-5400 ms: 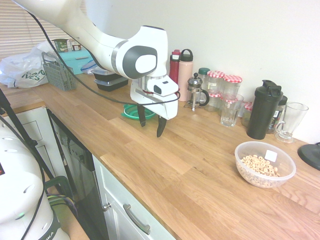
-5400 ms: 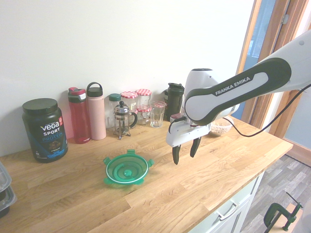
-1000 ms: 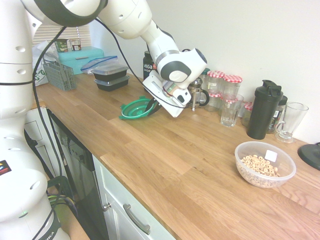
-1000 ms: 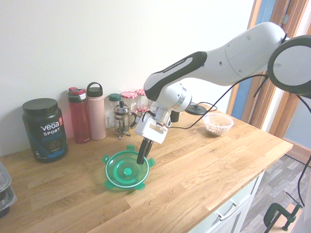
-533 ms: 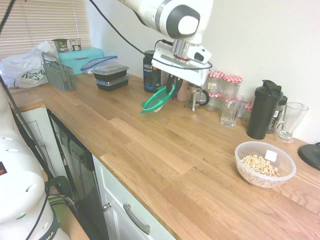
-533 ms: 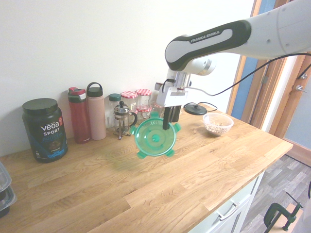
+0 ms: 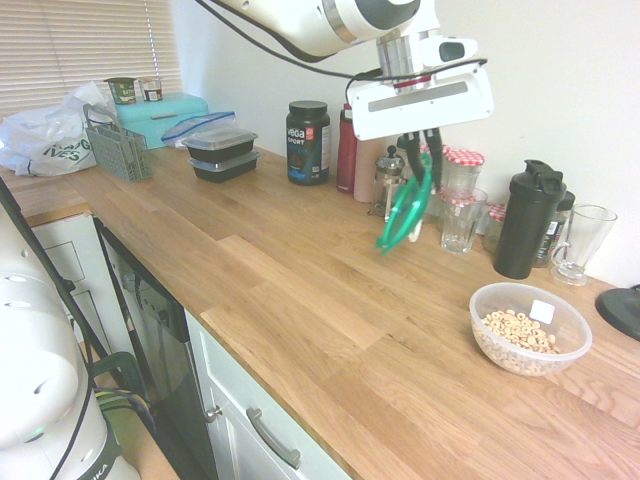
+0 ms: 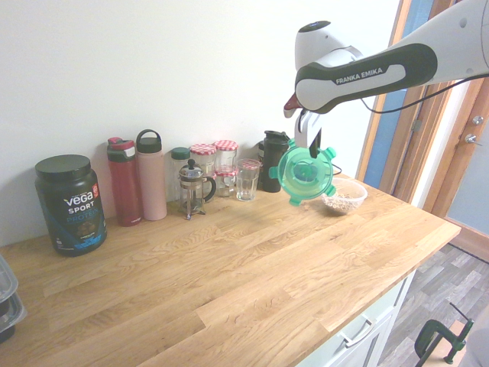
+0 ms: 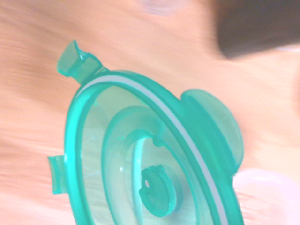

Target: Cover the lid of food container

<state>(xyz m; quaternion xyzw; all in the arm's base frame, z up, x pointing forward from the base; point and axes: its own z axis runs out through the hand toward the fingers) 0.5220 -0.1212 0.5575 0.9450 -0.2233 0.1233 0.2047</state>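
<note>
High above a wooden kitchen counter (image 7: 300,300), the gripper (image 7: 418,150) – jaws clamped tight on the rim of the green snap-lock lid (image 7: 405,212) – holds it hanging nearly on edge, clear of the worktop, right of centre in the first exterior view. The clear food container (image 7: 530,328) of cereal rings sits uncovered at lower right, well apart. In the wrist view the lid (image 9: 150,173) looms large, the background blurred.

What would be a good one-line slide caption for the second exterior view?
End effector holds the green lid on edge in mid-air, near the cereal container on the wooden counter.
</note>
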